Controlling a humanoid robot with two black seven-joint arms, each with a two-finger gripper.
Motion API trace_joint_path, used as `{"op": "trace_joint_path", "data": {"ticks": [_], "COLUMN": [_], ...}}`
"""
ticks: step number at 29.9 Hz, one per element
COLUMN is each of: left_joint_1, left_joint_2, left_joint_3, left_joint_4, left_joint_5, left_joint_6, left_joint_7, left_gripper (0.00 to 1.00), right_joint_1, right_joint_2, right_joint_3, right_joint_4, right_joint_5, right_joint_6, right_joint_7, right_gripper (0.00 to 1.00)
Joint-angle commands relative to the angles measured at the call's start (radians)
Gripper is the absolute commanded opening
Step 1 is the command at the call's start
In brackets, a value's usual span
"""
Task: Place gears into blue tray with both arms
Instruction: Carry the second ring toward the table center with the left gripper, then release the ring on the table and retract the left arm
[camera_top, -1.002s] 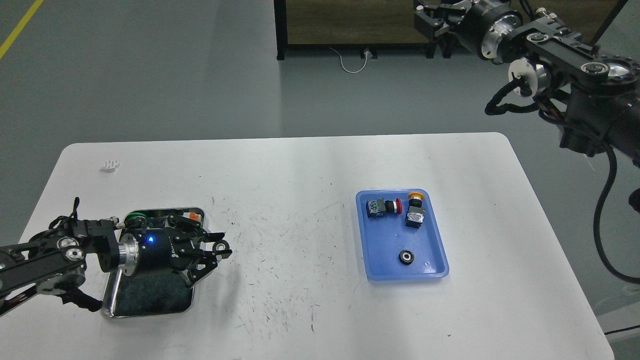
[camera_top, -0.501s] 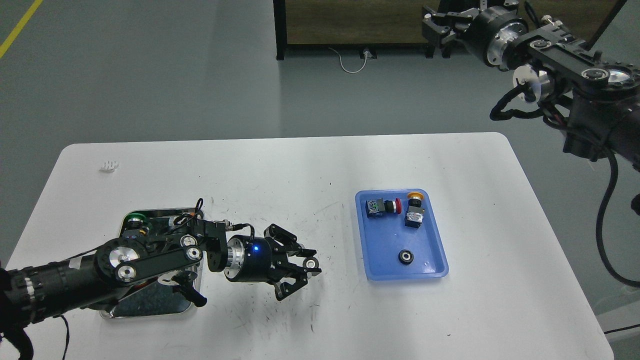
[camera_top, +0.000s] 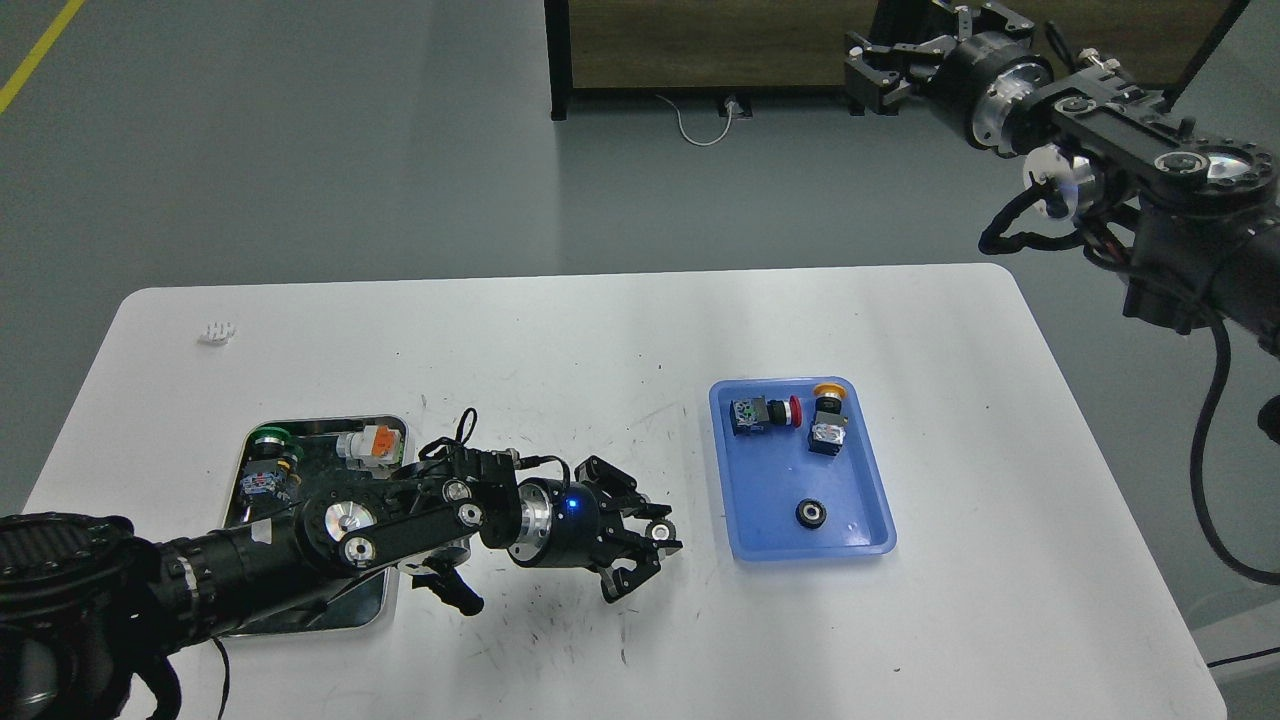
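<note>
One gear (camera_top: 811, 514), a small black toothed disc with a pale centre, lies in the near part of the blue tray (camera_top: 770, 485) on the right half of the table. My left gripper (camera_top: 655, 545) reaches from the left and hovers low over the table just left of the tray, shut on a second gear (camera_top: 661, 532), whose pale centre shows between the fingertips. My right gripper (camera_top: 872, 72) is raised far beyond the table at the top right. It looks small and dark, but its fingers can be told apart.
Two push-button switches, one red-capped (camera_top: 765, 414) and one yellow-capped (camera_top: 828, 424), lie in the far end of the blue tray. A shiny steel tray (camera_top: 320, 423) under my left arm holds more switches (camera_top: 370, 442). A small white piece (camera_top: 220, 331) lies far left on the white table (camera_top: 560, 350).
My left gripper has travelled right from over the steel tray to just left of the blue tray, carrying the gear. The right arm shifted slightly right.
</note>
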Motion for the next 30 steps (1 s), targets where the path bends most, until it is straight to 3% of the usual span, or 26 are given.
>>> {"op": "trace_joint_path", "data": {"ticks": [1,6,20,25,30], "left_joint_1": [0.005,0.006,-0.018,-0.119,-0.167], "left_joint_2": [0.000,0.000,0.000,0.000,0.228], "left_joint_3": [0.002,0.004,-0.016,-0.085,-0.130], "left_joint_4": [0.046,0.053,0.070,0.080,0.057], "left_joint_5": [-0.005,-0.008,-0.062,-0.204,-0.238], "left_joint_6": [0.000,0.001,0.026,0.031,0.008], "left_joint_7": [0.000,0.005,0.013,0.013,0.011], "left_gripper": [0.34,0.39,0.87,0.95,0.96], "right_joint_1": [-0.006,-0.007,-0.007,-0.003,-0.004], "right_joint_2": [0.010,0.012,0.012,0.027,0.044], "right_joint_3": [-0.001,-0.001,-0.002,-0.005,-0.012], "right_joint_4": [0.000,0.000,-0.005,0.017,0.090], "right_joint_5": [-0.001,-0.001,-0.002,-0.003,-0.006], "right_joint_6": [0.000,0.000,0.012,0.049,0.058], "right_joint_7": [-0.001,0.000,0.005,0.014,0.011], "right_gripper": [0.88,0.88,0.90,0.97,0.97]}}
